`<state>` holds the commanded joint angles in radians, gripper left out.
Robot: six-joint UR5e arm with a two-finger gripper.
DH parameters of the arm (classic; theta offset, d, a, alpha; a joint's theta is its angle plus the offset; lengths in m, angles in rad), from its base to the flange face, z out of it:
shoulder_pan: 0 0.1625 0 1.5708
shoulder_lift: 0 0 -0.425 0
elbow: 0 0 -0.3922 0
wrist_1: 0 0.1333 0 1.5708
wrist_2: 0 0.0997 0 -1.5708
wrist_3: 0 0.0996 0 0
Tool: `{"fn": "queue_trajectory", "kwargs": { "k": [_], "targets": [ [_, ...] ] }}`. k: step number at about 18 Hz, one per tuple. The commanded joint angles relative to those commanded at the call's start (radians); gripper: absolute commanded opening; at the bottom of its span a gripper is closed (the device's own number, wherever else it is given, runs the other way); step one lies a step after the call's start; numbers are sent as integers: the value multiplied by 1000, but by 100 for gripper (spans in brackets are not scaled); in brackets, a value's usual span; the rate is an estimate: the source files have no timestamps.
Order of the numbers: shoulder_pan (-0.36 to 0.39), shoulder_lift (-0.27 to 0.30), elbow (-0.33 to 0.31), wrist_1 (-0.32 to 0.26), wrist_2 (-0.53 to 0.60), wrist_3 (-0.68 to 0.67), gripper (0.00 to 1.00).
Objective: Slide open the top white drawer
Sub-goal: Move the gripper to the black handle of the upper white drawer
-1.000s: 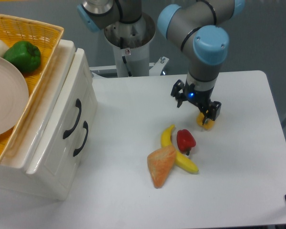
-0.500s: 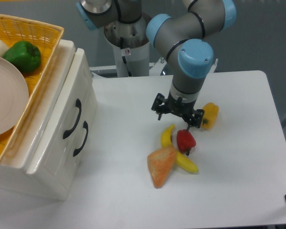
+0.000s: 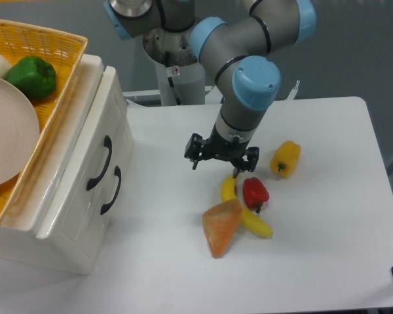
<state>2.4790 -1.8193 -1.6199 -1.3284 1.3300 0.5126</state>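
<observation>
The white cabinet stands at the left, its front turned toward the table. The top white drawer (image 3: 112, 118) is shut flush, and its curved black handle (image 3: 98, 163) sits just above the lower drawer's matching handle (image 3: 111, 190). My gripper (image 3: 221, 162) hangs over the middle of the table, well to the right of the drawer front and apart from it. Its jaws point down and stand open with nothing between them.
A yellow wicker basket (image 3: 65, 49) on the cabinet top holds a green pepper (image 3: 31, 76) and a plate (image 3: 6, 137). Just below and right of the gripper lie a banana (image 3: 239, 206), a red pepper (image 3: 255, 192), an orange wedge (image 3: 221, 227) and a yellow pepper (image 3: 285, 157).
The gripper has travelled left from over the yellow pepper toward the cabinet. The yellow pepper now lies uncovered on the table. The drawers have not moved.
</observation>
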Motion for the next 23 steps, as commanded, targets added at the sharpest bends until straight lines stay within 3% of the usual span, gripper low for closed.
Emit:
{"fn": "queue_trajectory", "kwargs": {
  "k": [8, 23],
  "targets": [
    [-97, -5, 60, -44, -41, -108, 100],
    [-127, -8, 66, -123, -196, -97, 100]
  ]
}}
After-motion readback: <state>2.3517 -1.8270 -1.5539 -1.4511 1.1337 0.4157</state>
